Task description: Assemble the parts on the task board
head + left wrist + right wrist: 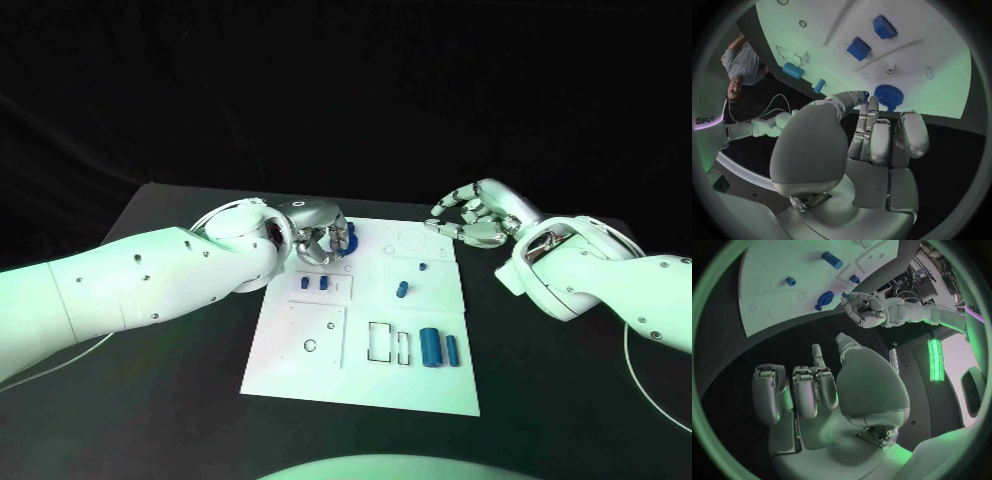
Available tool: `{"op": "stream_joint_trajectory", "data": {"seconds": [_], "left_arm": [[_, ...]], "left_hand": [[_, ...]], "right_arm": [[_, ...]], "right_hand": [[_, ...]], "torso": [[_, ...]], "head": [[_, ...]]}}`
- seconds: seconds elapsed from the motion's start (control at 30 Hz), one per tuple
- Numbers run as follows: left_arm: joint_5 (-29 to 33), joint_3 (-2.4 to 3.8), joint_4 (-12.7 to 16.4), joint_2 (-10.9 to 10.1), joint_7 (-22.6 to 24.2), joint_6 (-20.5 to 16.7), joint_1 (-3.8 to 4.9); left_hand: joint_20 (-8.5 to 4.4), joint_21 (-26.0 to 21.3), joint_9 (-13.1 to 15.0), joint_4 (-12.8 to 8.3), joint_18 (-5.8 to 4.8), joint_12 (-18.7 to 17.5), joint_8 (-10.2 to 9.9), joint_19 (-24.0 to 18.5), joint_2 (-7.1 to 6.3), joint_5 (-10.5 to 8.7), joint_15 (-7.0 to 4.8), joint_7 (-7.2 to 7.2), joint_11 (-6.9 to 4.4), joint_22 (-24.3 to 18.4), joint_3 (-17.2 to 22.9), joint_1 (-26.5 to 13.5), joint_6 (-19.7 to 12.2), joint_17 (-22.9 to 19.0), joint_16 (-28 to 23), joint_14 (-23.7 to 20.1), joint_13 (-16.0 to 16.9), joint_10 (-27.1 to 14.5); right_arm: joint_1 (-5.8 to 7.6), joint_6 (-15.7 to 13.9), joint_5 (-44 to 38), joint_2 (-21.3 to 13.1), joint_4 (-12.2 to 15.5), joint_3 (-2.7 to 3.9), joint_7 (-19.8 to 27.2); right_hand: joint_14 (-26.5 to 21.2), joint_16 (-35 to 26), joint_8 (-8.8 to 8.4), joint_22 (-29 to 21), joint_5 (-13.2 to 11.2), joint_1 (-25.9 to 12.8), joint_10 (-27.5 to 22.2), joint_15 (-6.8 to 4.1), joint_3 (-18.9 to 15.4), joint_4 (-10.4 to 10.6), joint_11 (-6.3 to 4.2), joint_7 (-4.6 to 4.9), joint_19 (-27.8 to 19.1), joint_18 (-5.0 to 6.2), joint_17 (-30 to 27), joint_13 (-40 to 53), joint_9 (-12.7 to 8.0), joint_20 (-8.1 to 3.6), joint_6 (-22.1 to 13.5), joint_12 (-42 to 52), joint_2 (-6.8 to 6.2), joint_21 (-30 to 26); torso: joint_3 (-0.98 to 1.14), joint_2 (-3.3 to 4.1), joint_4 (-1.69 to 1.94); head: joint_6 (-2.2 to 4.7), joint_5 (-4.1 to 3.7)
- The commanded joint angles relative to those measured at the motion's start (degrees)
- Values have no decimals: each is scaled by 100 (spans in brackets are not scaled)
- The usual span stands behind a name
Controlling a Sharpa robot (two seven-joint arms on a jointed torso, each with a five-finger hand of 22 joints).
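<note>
Here, both robot hands sit at the far end of the task board (361,375), with no readable writing on it.

In the head view, the left robot hand (320,235) is over the board's far left corner beside a blue gear (351,238); the right robot hand (473,218) hangs over the black bench (173,400) just past the far right corner, fingers curled, grasping nothing. Blue parts (431,347) lie near the board's right edge. In the left wrist view, fingertips (866,97) touch a small blue part; whether they grip it cannot be told. In the right wrist view, its fingers (811,390) curl around nothing.
</note>
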Motion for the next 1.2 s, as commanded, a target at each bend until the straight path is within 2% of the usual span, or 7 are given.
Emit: {"op": "stream_joint_trajectory", "data": {"seconds": [0.03,0.13,0.43,0.73,1.2], "left_arm": [[226,20,110,-107,-17,7,11],[261,30,151,-220,-51,95,12],[334,33,146,-374,-124,340,13],[333,18,46,-358,-156,436,11],[321,-11,-65,-263,-143,491,3]], "left_hand": [[-15,33,0,0,-62,-41,-32,34,12,-21,13,8,-6,9,-8,-67,37,-8,2,23,-10,45],[-15,33,0,0,-62,-41,-32,34,12,-21,13,8,-6,9,-8,-67,37,-8,2,23,-10,45],[-17,32,1,-4,-61,-58,-37,32,4,-24,12,5,-8,7,-13,-81,42,-36,-8,17,-13,55],[-18,33,1,-6,-62,-65,-39,32,2,-25,12,3,-8,8,-14,-85,44,-38,-8,17,-14,58],[-20,27,2,-9,-60,-82,-46,27,1,-26,11,0,-9,0,-15,-93,46,-40,-9,15,-17,65]], "right_arm": [[-4,-9,-52,-9,1,0,24],[-4,-7,-51,-18,-2,0,22],[-11,-4,-52,-25,-7,0,17],[-16,-5,-56,-19,-8,0,16],[-17,-10,-56,-15,-5,0,16]], "right_hand": [[525,-35,18,1081,24,-7,332,-38,-6,-3,-39,-16,299,66,1193,1225,-4,-56,19,-10,67,-21],[525,-35,18,1081,24,-7,332,-38,-6,-3,-39,-16,299,66,1193,1225,-4,-56,19,-10,67,-21],[525,-35,18,1081,24,-7,332,-38,-6,-3,-39,-16,299,66,1193,1225,-4,-56,19,-10,67,-21],[525,-35,18,1081,24,-7,332,-38,-6,-3,-39,-16,299,66,1193,1225,-4,-56,19,-10,67,-21],[525,-35,18,1081,24,-7,332,-38,-6,-3,-39,-16,299,66,1193,1225,-4,-56,19,-10,67,-21]], "torso": [[-6,-2,8],[-6,3,-6],[-12,3,5],[1,13,-13],[2,16,-16]], "head": [[6,-14],[10,-14],[-9,6],[-11,38],[-28,42]]}}
